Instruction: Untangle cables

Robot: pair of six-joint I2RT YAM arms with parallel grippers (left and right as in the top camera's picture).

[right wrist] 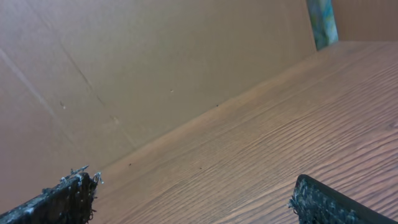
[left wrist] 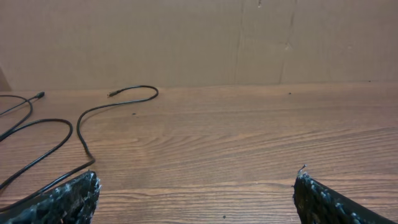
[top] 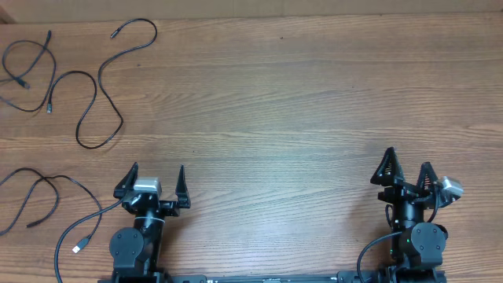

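Left gripper [top: 156,168]: 2 fingers [left wrist: 71,198] spread wide apart, nothing between them, only bare wood in the gap in the left wrist view. Pointing to the far side, held near-left, well above the table [top: 299,102].

Right gripper [top: 407,159]: its 2 fingers [right wrist: 62,199] also wide apart, nothing held, bare wood between them in the right wrist view. Near-right, held well above the table, pointing to the far side, well apart from the left gripper.

Neither gripper touches any cord.

Cables [top: 100,79]: all on the left side of the table, lying loose and flat, none on the right half.
- S-curved cable [top: 121,119]: far left, 1 small plug end at the far side, snakes toward the near side in wide bends and loops back left to a 2nd plug end. Well apart from the left gripper, on its far side. Also seen in the left wrist view, running from the far side down toward the left finger.
- Far-left cable [top: 31,49]: at the far-left corner, looped, partly cut by the frame edge. Sits just beside the S-curved cable's left end; whether they touch, cannot tell.
- Near-left cable [top: 86,218]: left of the left arm, loops at the left edge, ends in a silver plug [top: 77,248] near the arm's base.

Cardboard wall [left wrist: 186,37] stands behind the far edge of the table. Blue-green strip [right wrist: 322,22] at the top of the right wrist view.
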